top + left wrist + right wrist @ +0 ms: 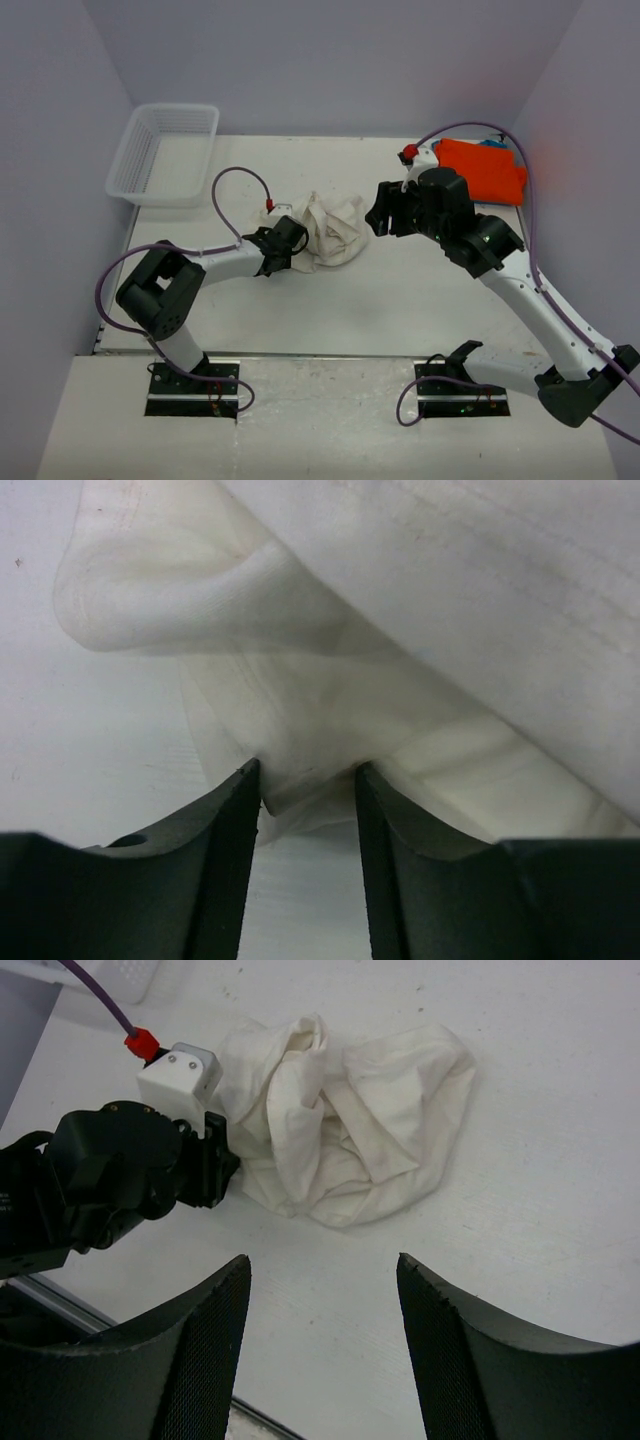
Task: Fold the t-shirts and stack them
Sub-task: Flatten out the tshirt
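Left pincer straddles a fold of the cream t-shirt, jaws apart; right pincer hovers open. Step judged: seizing for spreading. Next: clamp, lift, flatten.

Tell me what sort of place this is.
Probably a lab robot test cell: a left arm and right arm bolted at a white table, plain walls on three sides, with a cream t-shirt, orange t-shirt and mesh basket laid out.
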Motion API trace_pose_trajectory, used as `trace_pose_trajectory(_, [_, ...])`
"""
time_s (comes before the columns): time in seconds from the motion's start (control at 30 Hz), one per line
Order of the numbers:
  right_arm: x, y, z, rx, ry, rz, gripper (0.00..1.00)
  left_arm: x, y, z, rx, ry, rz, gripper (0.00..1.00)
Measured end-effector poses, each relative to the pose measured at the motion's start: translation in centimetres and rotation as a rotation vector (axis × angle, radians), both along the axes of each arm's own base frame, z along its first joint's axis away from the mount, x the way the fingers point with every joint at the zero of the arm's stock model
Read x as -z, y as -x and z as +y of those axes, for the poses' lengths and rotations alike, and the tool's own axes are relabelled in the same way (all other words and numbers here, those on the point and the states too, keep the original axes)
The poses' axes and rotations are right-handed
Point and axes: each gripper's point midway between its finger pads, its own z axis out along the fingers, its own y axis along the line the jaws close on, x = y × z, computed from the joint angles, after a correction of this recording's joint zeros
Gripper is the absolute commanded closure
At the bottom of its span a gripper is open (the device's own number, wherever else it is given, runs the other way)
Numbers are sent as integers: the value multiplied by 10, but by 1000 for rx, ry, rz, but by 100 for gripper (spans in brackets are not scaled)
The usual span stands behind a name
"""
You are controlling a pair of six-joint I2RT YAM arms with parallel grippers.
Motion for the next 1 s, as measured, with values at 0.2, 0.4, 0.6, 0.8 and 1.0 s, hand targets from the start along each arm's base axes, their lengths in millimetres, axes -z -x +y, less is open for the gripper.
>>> trace_pose_trajectory(0.2, [5, 1, 1, -5, 3, 12, 38, 0, 1, 0, 2, -2, 4, 75])
trace_pose_trajectory(0.4, [7, 1, 1, -5, 1, 20, 38, 1, 2, 1, 0, -6, 7, 82])
trace_pose_trajectory(0.6, [13, 2, 2, -7, 5, 31, 38, -3, 3, 7, -12, -25, 2, 100])
trace_pose_trajectory(0.8, [32, -4, 6, -7, 36, 72, 38, -26, 4, 13, -35, -14, -42, 100])
trace_pose_trajectory(1.0, [62, -21, 28, -65, 80, 154, 38, -64, 11, 20, -78, 51, -112, 100])
